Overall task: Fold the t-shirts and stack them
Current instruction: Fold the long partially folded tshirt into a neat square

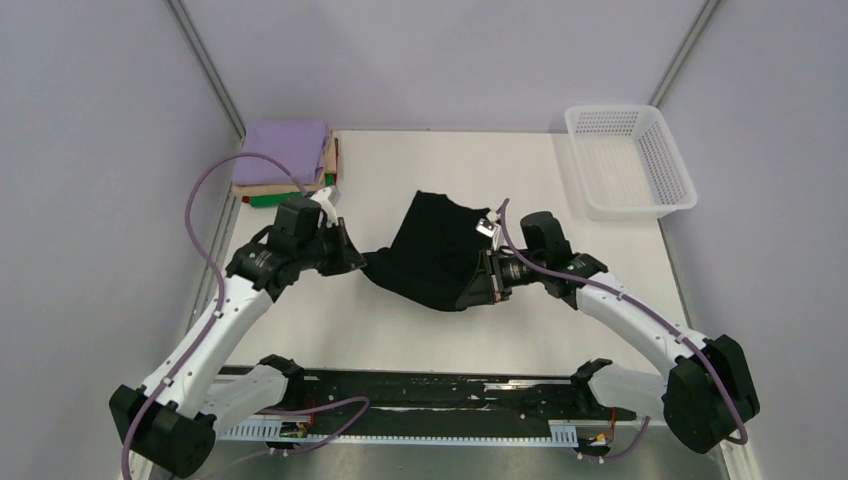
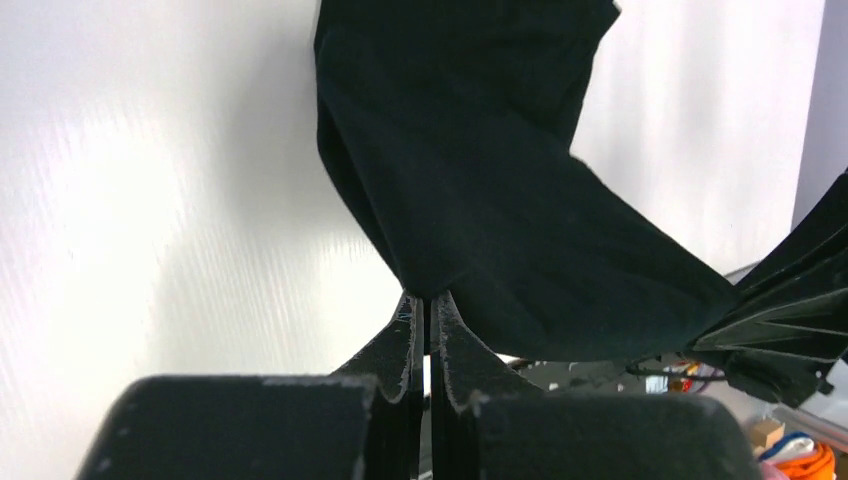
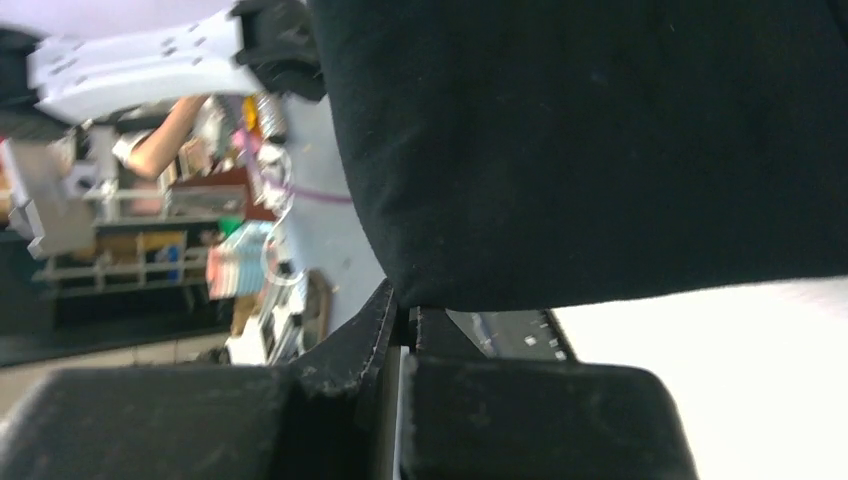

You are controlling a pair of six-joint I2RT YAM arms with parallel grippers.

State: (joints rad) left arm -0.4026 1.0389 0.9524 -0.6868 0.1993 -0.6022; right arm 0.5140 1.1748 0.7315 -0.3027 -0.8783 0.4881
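Note:
The black t-shirt (image 1: 430,250) hangs above the table's middle, stretched between both grippers, its far part draping toward the table. My left gripper (image 1: 358,257) is shut on its left edge; in the left wrist view the cloth (image 2: 500,200) rises from the pinched fingertips (image 2: 428,298). My right gripper (image 1: 483,280) is shut on its right edge; the right wrist view shows the cloth (image 3: 600,140) above the closed gripper (image 3: 405,312). A stack of folded shirts sits at the back left: lavender (image 1: 286,148) on top, tan (image 1: 262,187), then red and green (image 1: 268,201) edges below.
A white mesh basket (image 1: 630,160) stands at the back right corner. Grey walls and metal posts enclose the table (image 1: 360,330). A black rail with the arm bases runs along the near edge (image 1: 430,395).

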